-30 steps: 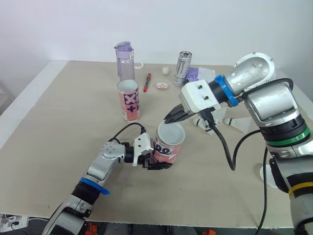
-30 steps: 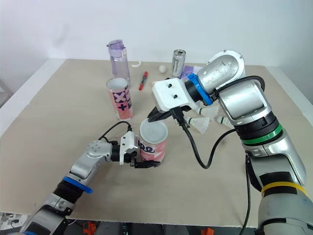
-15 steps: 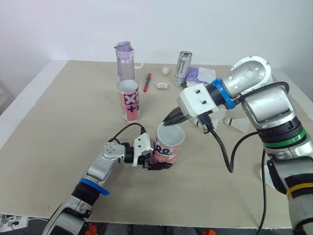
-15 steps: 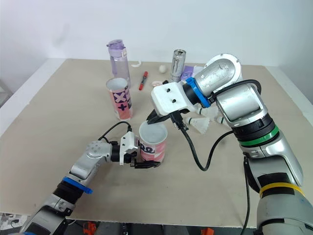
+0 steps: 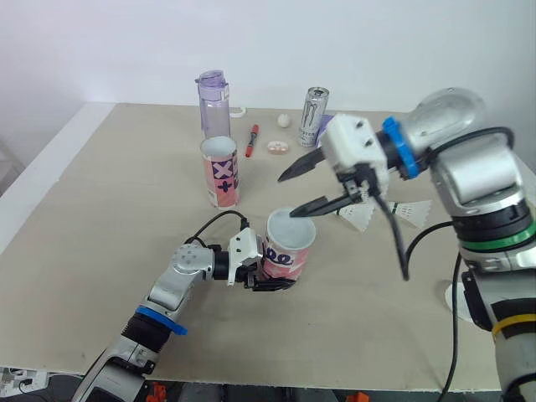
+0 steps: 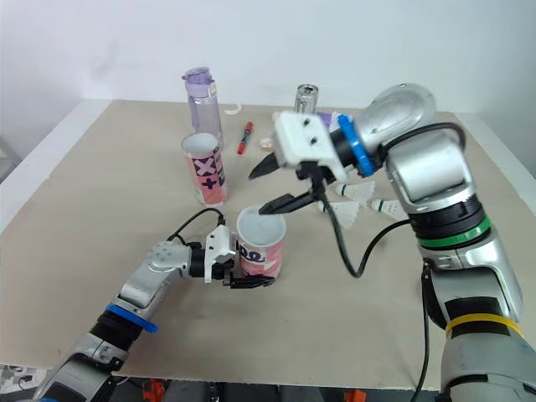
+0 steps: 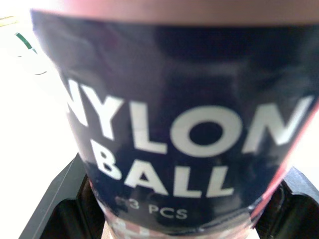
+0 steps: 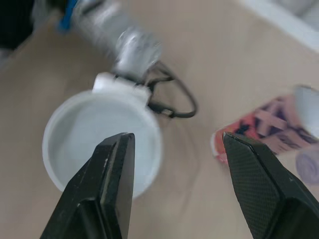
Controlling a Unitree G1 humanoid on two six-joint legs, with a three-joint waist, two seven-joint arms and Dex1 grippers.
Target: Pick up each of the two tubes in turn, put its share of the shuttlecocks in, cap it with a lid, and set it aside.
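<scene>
Tube (image 5: 289, 248) upright, axis vert.

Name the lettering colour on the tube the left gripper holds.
White, on a dark blue band of the tube; clearest in left wrist view.

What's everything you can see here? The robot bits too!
standing tube: one, pink, left of middle, in front of the bottle
held tube: one, pink, near middle, in the left gripper
lid: one, white, on top of the held tube
shuttlecocks: at least three, white, right of the held tube
bottle: one, purple, back of table
can: one, silver, back of table
marker: one, red, between bottle and can
small ball: one, white, beside the can
table: one, beige
left gripper: one, black jaws shut on the held tube
right gripper: one, black jaws open, above the lid
</scene>
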